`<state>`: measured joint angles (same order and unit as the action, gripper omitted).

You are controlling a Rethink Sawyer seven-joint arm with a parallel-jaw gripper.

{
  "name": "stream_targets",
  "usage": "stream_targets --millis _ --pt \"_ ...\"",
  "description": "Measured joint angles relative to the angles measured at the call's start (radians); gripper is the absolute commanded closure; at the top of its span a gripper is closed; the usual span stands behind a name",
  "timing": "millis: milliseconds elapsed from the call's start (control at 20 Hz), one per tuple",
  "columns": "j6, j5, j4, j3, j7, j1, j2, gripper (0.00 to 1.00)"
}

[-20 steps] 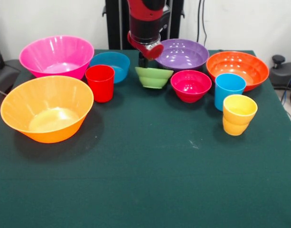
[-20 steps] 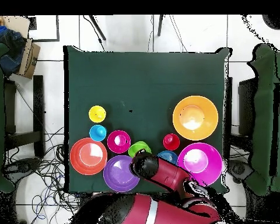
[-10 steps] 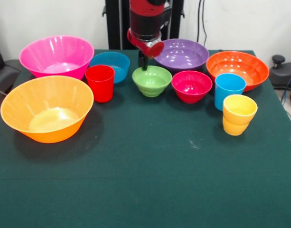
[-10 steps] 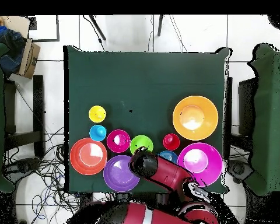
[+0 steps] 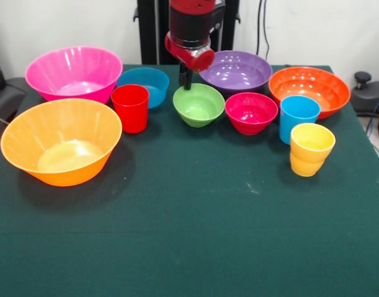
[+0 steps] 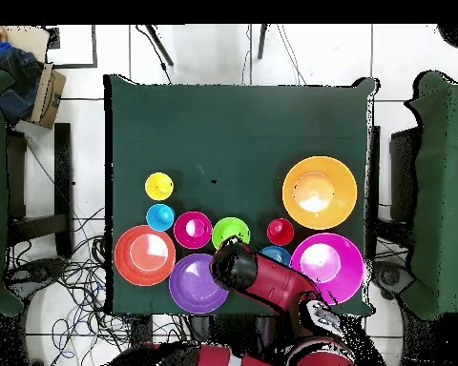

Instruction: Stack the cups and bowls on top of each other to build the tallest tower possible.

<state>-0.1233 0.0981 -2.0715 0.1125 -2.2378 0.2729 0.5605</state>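
The table (image 5: pixel 195 235) is covered in dark green cloth and carries ten items, none stacked.

Bowls, largest first: the yellow-orange bowl (image 5: pixel 60 149) sits at the front-view left, nearest the camera, glossy with a smooth wall. The pink bowl (image 5: pixel 73 73) stands behind it, much the same size. The orange bowl (image 5: pixel 309 90) is at the far right and the purple bowl (image 5: pixel 237 70) is in the back row beside it; both are medium and shallow. The blue bowl (image 5: pixel 143 86) sits partly hidden behind the red cup. The green bowl (image 5: pixel 198 104) is tilted, held by its rim, near the centre, with the crimson-pink bowl (image 5: pixel 251 112) just beside it on the right.

Cups: the red cup (image 5: pixel 130 108) is upright in front of the blue bowl. The sky-blue cup (image 5: pixel 298 117) stands before the orange bowl, and the yellow waisted cup (image 5: pixel 311 149) is just in front of it.

The gripper (image 5: pixel 185 76) hangs at the green bowl's far rim, one finger inside the bowl. Only a dark tip shows below the red arm (image 5: pixel 190 28); it is closed on the rim
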Motion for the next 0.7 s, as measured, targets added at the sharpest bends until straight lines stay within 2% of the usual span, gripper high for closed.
stream_targets --millis 700 --pt "-0.006 0.0 0.0 0.003 0.0 0.0 0.018 1.0"
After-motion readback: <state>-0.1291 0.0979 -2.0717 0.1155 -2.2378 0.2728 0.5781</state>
